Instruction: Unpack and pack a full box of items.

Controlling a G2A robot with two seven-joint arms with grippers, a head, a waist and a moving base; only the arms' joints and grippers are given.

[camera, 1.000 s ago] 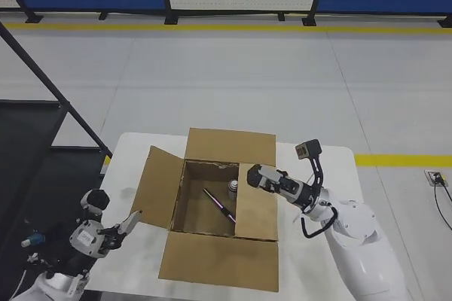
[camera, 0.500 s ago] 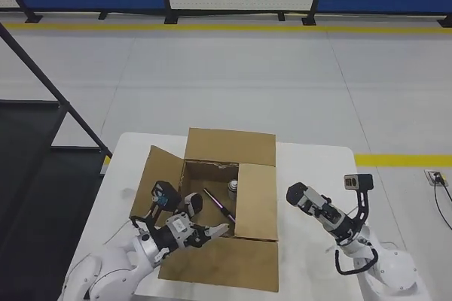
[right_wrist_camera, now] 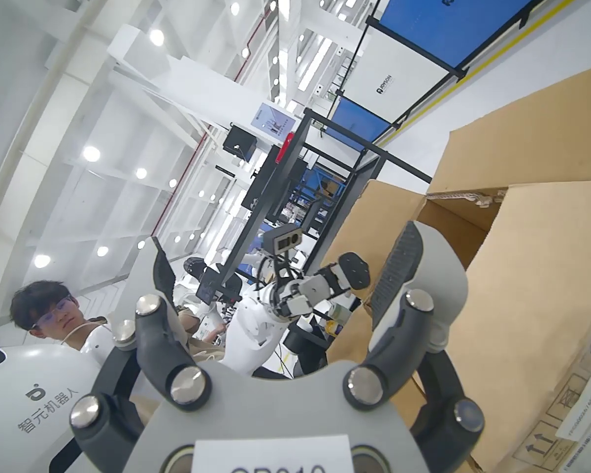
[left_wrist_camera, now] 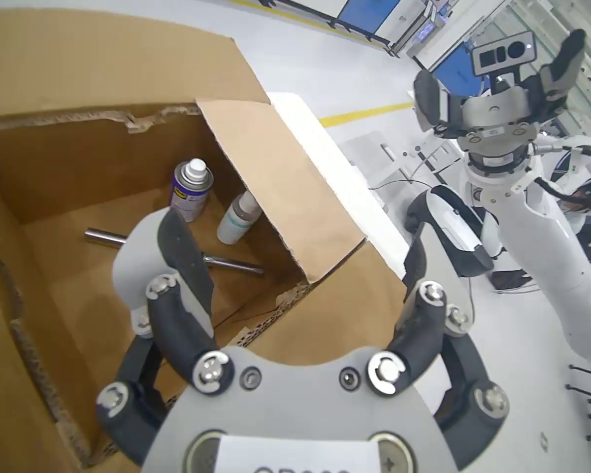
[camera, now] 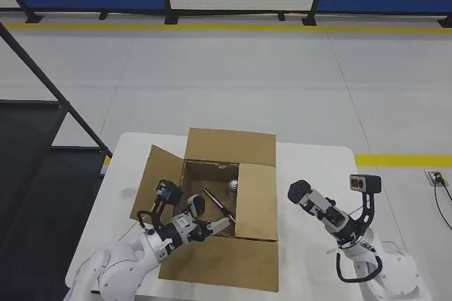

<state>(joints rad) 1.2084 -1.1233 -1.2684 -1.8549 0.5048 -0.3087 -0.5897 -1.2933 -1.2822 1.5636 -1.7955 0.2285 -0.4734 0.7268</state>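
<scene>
An open cardboard box (camera: pixel 230 144) stands mid-table, its right flap (camera: pixel 256 202) folded in over the opening. Inside I see a spray can (left_wrist_camera: pixel 191 189), a small white bottle (left_wrist_camera: pixel 236 216) and a metal rod (left_wrist_camera: pixel 231 264); from above the rod (camera: pixel 218 205) lies diagonally beside the can (camera: pixel 232 185). My left gripper (left_wrist_camera: pixel 295 258) hovers open over the box's near-left corner (camera: pixel 203 224), holding nothing. My right gripper (right_wrist_camera: pixel 280 268) is open and raised beside the box's right wall (camera: pixel 297 192), apart from the cardboard.
The white table (camera: pixel 309 162) has bare surface right and left of the box. The box's front flap (camera: pixel 222 259) lies outward toward me, and the left flap (camera: pixel 154 184) stands out to the side.
My left arm swung from the table's left edge in over the box. My right gripper drew back from the right flap to the right side of the box.
</scene>
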